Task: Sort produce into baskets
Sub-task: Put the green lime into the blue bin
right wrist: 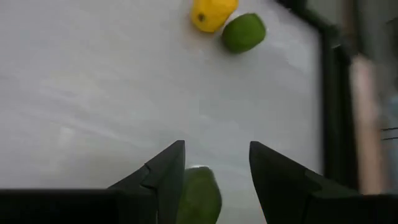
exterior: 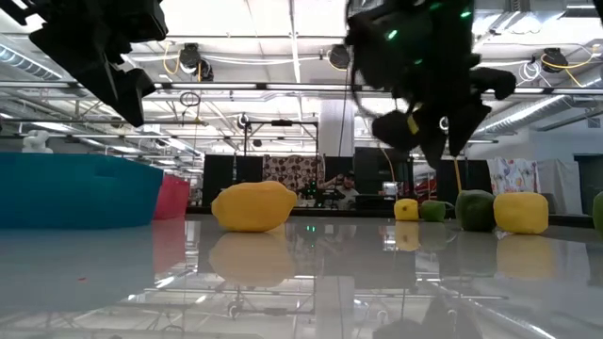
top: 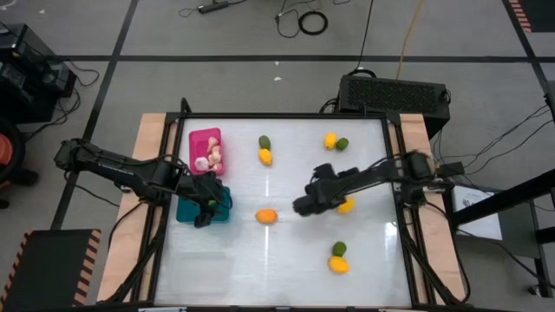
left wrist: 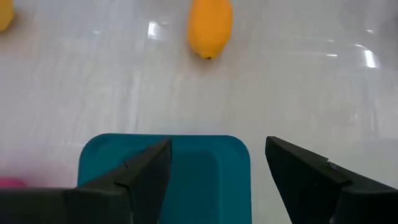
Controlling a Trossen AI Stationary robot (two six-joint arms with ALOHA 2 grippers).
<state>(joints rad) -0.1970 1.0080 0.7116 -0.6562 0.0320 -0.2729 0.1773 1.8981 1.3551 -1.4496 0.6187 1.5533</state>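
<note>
My left gripper hangs open above the teal basket, touching nothing. The pink basket behind it holds pale garlic-like bulbs. My right gripper is open above the middle of the table. A green oval lies on the table below it, seen between its fingers. An orange fruit lies between the two grippers, and a yellow fruit lies under the right arm.
More produce lies loose on the table. A green and a yellow lie far centre, a yellow and a green far right, a green and a yellow near right. Wooden rails edge the table.
</note>
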